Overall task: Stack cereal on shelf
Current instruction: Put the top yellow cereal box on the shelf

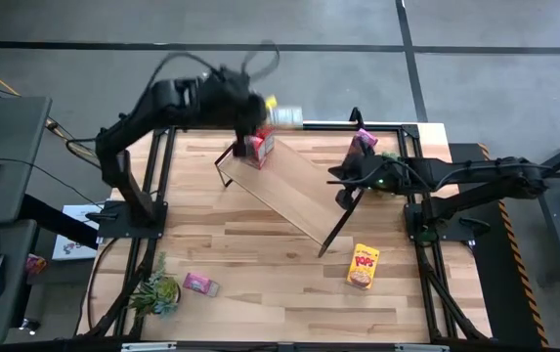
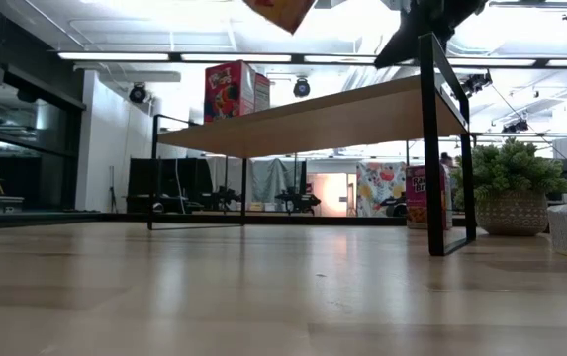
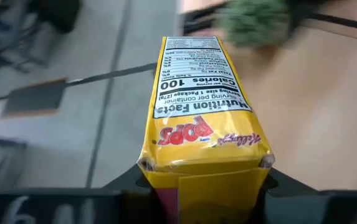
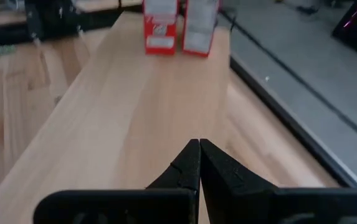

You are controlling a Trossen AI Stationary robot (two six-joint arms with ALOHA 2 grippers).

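Observation:
The shelf (image 1: 289,191) is a long light-wood board on black end frames, standing slantwise on the table. Two red cereal boxes (image 1: 259,147) stand at its far-left end and also show in the right wrist view (image 4: 179,25). My left gripper (image 1: 268,110) is shut on a yellow Pops box (image 3: 203,106), high above that end; the box shows at the top of the low view (image 2: 281,12). My right gripper (image 4: 198,149) is shut, just over the board's right end (image 1: 343,181). My left gripper pinches the yellow box between its two fingers at one end of the box (image 3: 206,177), on its two wide faces. The narrow nutrition side faces the wrist camera. The box sticks out ahead along the fingers, lifted clear of the shelf and table. My right gripper's shut fingertips (image 4: 190,158) lie close over the board's right end (image 4: 166,124). I cannot tell whether they touch it.
A second yellow Pops box (image 1: 363,266) lies on the table near the right. A pink box (image 1: 201,285) and a small plant (image 1: 157,291) are near the left. Another pink box (image 1: 363,140) and a potted plant (image 1: 389,158) stand at the far right, behind the shelf.

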